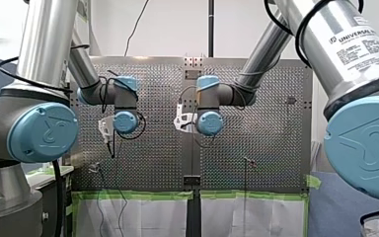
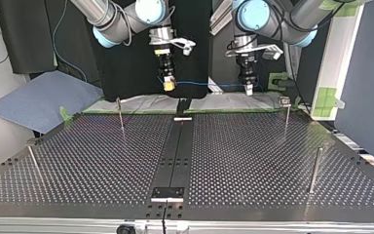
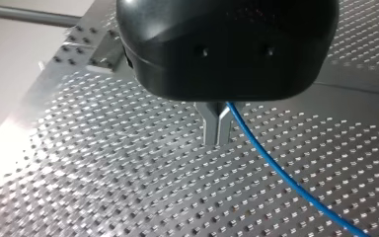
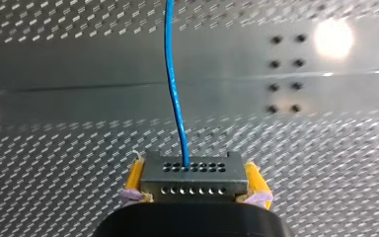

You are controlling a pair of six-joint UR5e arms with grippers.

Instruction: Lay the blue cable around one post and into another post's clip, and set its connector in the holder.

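The thin blue cable (image 2: 209, 83) hangs taut in the air between my two grippers, above the far edge of the perforated table (image 2: 253, 161). My right gripper (image 2: 168, 87), at the top view's left, is shut on the cable's connector. In the right wrist view its yellow pads (image 4: 135, 178) clamp the grey metal connector (image 4: 192, 173), a block with rows of holes, and the cable (image 4: 174, 84) runs straight out ahead. My left gripper (image 2: 248, 89) has its metal fingers (image 3: 211, 129) shut on the cable (image 3: 286, 180), which trails off beside them.
Several thin metal posts stand on the table: one (image 2: 121, 116) off to the side of my right gripper, one with a clip on top (image 2: 286, 114) near my left gripper, and two nearer the camera (image 2: 315, 170) (image 2: 34, 165). A black plate (image 2: 167, 193) sits on the centre strip at the near edge.
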